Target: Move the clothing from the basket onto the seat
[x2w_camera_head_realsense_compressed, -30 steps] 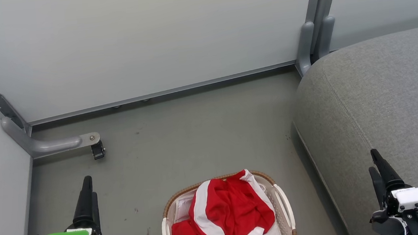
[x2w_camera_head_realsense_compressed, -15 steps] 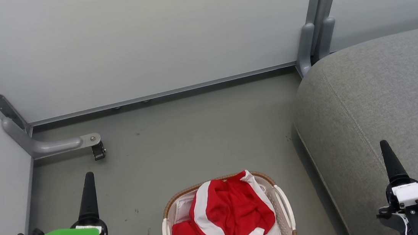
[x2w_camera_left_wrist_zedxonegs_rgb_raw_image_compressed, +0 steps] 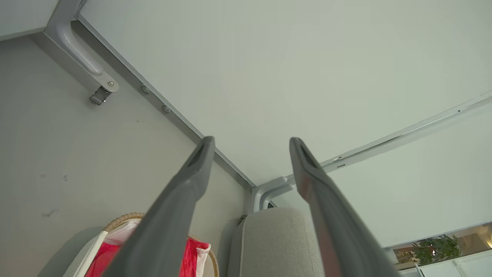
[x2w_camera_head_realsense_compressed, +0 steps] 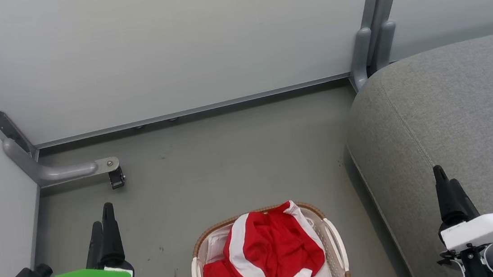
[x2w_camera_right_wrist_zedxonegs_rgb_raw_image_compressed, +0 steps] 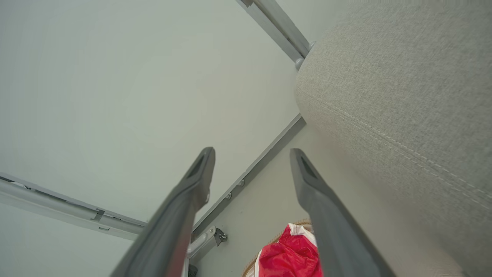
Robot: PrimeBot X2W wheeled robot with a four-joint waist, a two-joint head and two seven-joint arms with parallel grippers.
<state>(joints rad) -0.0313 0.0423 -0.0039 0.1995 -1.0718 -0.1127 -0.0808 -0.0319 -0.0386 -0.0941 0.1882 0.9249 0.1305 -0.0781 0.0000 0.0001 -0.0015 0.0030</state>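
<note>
- Soft red sports shirts w/ white stripes (x2w_camera_head_realsense_compressed: 266, 254) lie heaped in small oval white plastic basket w/ brown woven rim (x2w_camera_head_realsense_compressed: 337, 243); basket sits on grey floor (x2w_camera_head_realsense_compressed: 230, 158), btm centre of head view
- Large grey fabric seat cushion (x2w_camera_head_realsense_compressed: 451, 105) w/ stitched seam, just right of basket
- L gripper (x2w_camera_head_realsense_compressed: 102, 216), green housing, lower left over floor, apart from basket; fingers spread wide, holding nothing
- R gripper (x2w_camera_head_realsense_compressed: 444, 177), white housing, lower right over seat cushion's edge; fingers wide apart, holding nothing
- White wall panels (x2w_camera_head_realsense_compressed: 174, 50) in grey metal frame behind
</note>
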